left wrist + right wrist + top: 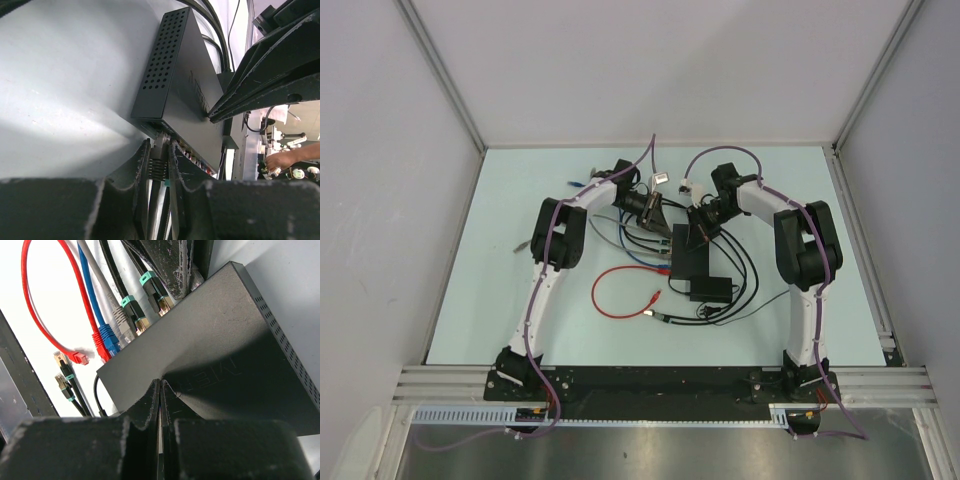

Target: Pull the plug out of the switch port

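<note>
Near edge: loose red patch cable (618, 292) looped on pale table (500, 300), small black box with thin leads (710, 289) just beside it

Mid-table: flat black metal switch box (687, 255), port row toward left arm, several cables plugged in

Black plug with ribbed boot (159, 167) seated in port; looks light, stiff, latch probably fragile. Best held on boot close to socket, pulled straight out

Left gripper (160, 146) pinched tight on that boot, wrist low, in line with port

Right gripper (161, 390): 2 fingers closed together, empty, tips pressing switch lid, likely pinning light box against sliding
</note>
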Tool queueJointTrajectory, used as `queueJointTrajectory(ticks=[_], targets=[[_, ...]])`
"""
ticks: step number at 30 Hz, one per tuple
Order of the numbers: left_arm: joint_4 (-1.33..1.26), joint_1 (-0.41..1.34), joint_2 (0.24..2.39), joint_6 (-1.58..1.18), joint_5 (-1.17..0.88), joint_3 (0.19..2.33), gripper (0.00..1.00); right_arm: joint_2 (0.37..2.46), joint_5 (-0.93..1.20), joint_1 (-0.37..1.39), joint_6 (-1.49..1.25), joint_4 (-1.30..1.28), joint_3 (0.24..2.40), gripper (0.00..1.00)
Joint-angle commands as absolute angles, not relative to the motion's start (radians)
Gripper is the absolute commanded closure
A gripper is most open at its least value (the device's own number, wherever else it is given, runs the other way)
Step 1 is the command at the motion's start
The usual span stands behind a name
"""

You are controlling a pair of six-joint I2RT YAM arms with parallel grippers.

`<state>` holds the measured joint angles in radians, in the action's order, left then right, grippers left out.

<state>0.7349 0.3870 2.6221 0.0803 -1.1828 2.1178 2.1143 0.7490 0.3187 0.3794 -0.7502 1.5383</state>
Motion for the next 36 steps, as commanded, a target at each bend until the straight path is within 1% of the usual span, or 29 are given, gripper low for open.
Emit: queueJointTrajectory(ticks=[1, 3, 5, 11, 18, 24, 26, 29, 32, 36], targets=[[0.740, 0.402, 2.623, 0.100, -1.192, 2.146, 1.00, 2.230, 0.540, 0.357, 0.451, -0.770, 1.471, 0.97], [0.723, 0.393, 2.622, 0.071, -1.154, 2.180, 1.00, 2.232, 0.538, 0.357, 0.451, -0.770, 1.470, 0.98], [0.742, 0.391, 2.620, 0.099, -1.126, 2.187, 1.00, 2.232, 0.538, 0.359, 0.453, -0.769, 1.471, 0.98], [0.831, 0.396, 2.628, 0.187, -1.135, 2.094, 1.00, 2.233, 0.537, 0.357, 0.456, -0.769, 1.473, 0.98], [0.767, 0.367, 2.625, 0.124, -1.098, 2.203, 1.00, 2.238, 0.537, 0.360, 0.457, -0.772, 1.476, 0.97], [0.891, 0.379, 2.625, 0.258, -1.111, 2.092, 1.00, 2.240, 0.535, 0.359, 0.459, -0.773, 1.476, 0.98], [0.934, 0.376, 2.641, 0.284, -1.104, 2.124, 1.00, 2.238, 0.535, 0.359, 0.459, -0.772, 1.476, 0.98], [0.865, 0.357, 2.635, 0.216, -1.103, 2.146, 1.00, 2.241, 0.537, 0.359, 0.456, -0.773, 1.477, 0.98], [0.854, 0.354, 2.626, 0.210, -1.072, 2.171, 1.00, 2.246, 0.538, 0.360, 0.457, -0.778, 1.482, 0.98], [0.871, 0.367, 2.623, 0.224, -1.080, 2.108, 1.00, 2.256, 0.541, 0.360, 0.456, -0.779, 1.489, 0.98]])
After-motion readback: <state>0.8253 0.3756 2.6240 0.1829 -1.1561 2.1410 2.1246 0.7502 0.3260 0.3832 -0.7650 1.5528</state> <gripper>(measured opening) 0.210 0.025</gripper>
